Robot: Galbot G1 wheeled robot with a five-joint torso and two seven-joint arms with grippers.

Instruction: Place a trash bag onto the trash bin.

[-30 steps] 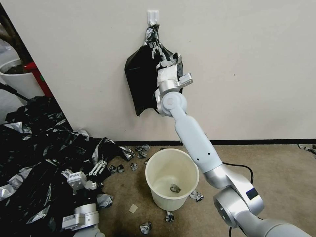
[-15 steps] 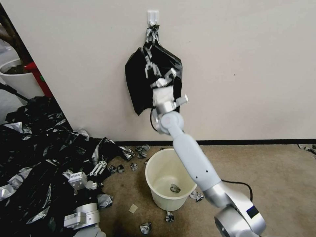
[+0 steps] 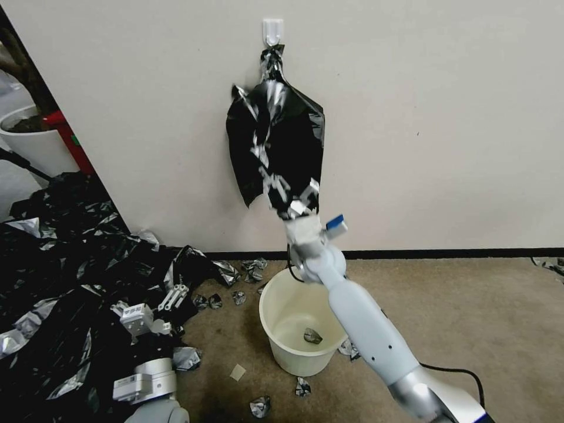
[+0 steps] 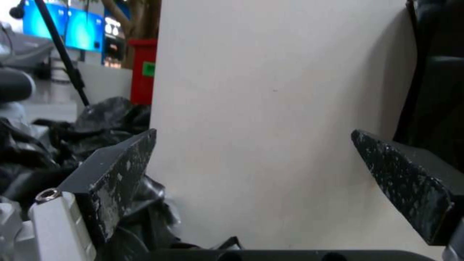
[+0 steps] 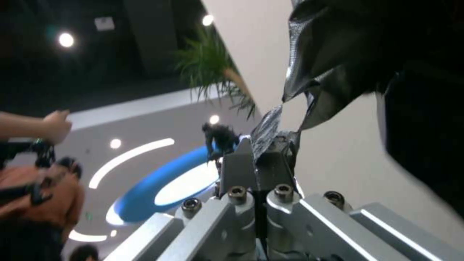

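Note:
The trash bag (image 3: 294,138), glossy black film, hangs on the wall from a white hook (image 3: 273,29). My right gripper (image 3: 273,181) reaches up from below to the bag's lower part. In the right wrist view its fingers (image 5: 241,163) are shut on a pinched strip of the trash bag (image 5: 367,54). The cream trash bin (image 3: 276,352) stands upright on the carpet under the bag, with a small foil wad (image 3: 312,336) inside. My left gripper (image 3: 173,298) rests low over the plastic heap, its fingers (image 4: 121,170) wide apart and holding nothing.
A broad heap of black-and-silver plastic sheets (image 3: 59,282) covers the floor on the left. Small foil wads (image 3: 249,271) lie scattered around the bin. A white plant pot (image 3: 29,144) and a red object (image 3: 67,138) stand beyond the wall's corner.
My right arm has dropped from just under the hook to the bag's lower edge, dragging film with it. The bag still hangs on the hook. The left arm barely moved.

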